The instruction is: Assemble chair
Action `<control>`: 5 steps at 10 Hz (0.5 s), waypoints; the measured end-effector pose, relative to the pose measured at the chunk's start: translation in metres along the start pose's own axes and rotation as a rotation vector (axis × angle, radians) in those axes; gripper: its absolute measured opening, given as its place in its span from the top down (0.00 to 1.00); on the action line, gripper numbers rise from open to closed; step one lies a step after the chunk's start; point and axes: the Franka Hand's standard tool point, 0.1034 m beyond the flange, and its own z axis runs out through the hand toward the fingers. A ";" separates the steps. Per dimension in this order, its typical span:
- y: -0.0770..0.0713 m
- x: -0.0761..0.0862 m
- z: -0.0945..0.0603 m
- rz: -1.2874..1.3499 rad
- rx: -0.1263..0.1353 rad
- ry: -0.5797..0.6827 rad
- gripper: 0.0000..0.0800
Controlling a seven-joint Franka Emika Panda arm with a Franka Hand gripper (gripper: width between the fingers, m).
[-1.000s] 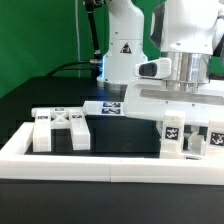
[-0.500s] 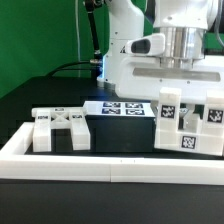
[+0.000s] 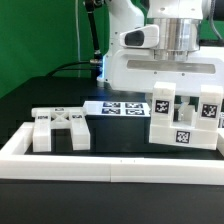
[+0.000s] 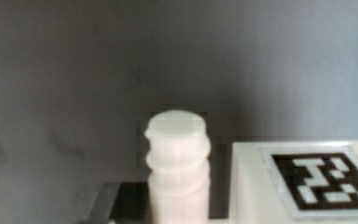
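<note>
Gripper (image 3: 187, 97) is pinching the chair (image 3: 183, 128) from above, jaws pressed in, fingertips mostly hidden. The chair is showing at the exterior view's right, just behind the border rail (image 3: 100, 160). The X-braced chair piece (image 3: 60, 127) is lying well apart, past the marker board (image 3: 118, 106).

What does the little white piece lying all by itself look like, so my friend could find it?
Find the long white rail along the front of the black table. Right behind it, toward the exterior view's left, sits a low white chair piece. Unlike the tall chair piece at the exterior view's right, it has a big X on top.
</note>
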 end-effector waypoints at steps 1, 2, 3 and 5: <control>0.000 -0.002 -0.002 -0.001 -0.003 -0.080 0.69; -0.002 -0.001 -0.006 -0.011 -0.003 -0.125 0.69; -0.002 -0.007 -0.011 -0.034 -0.004 -0.214 0.69; 0.003 -0.009 -0.017 -0.031 -0.010 -0.360 0.69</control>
